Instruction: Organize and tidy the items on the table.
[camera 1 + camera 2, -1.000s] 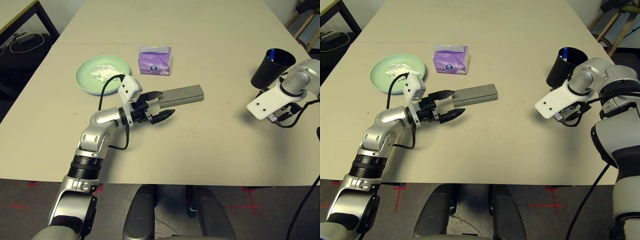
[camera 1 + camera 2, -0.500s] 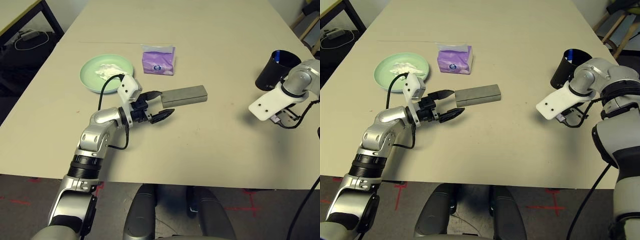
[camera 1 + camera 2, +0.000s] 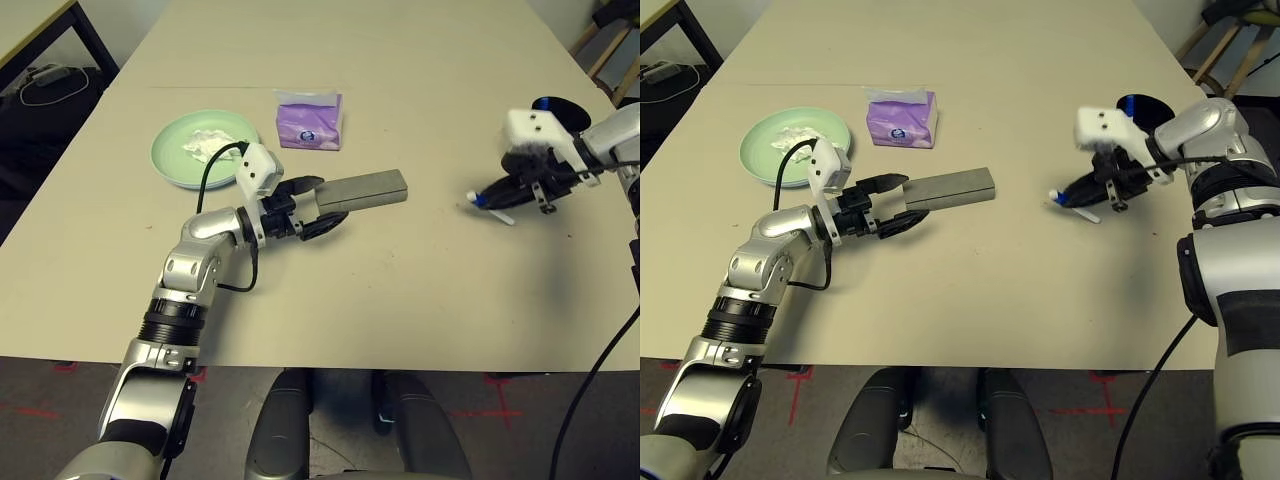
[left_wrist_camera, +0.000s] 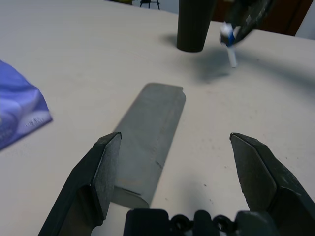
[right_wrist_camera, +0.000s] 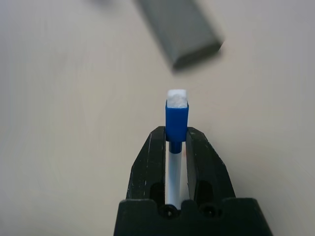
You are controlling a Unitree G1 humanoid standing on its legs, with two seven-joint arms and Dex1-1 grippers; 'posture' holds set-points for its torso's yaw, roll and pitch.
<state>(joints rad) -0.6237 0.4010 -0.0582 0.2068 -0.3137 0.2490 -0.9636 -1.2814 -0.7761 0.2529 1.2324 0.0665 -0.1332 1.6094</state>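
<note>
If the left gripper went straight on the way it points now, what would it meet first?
The grey glasses case: it lies on the table by the open fingers of the left gripper, nearer one finger; whether that finger touches it is unclear.

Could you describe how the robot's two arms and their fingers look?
Both arms have silver forearms with black joint rings. Each wrist carries a white, boxy camera housing. The left gripper and right gripper each have two black fingers. A black cable loops along the left arm.

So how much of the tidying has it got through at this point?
Partly done: the crumpled white tissue lies on the mint green plate. The right gripper holds a white-blue pen near the black cup. The left gripper's open fingers are at the grey glasses case.
</note>
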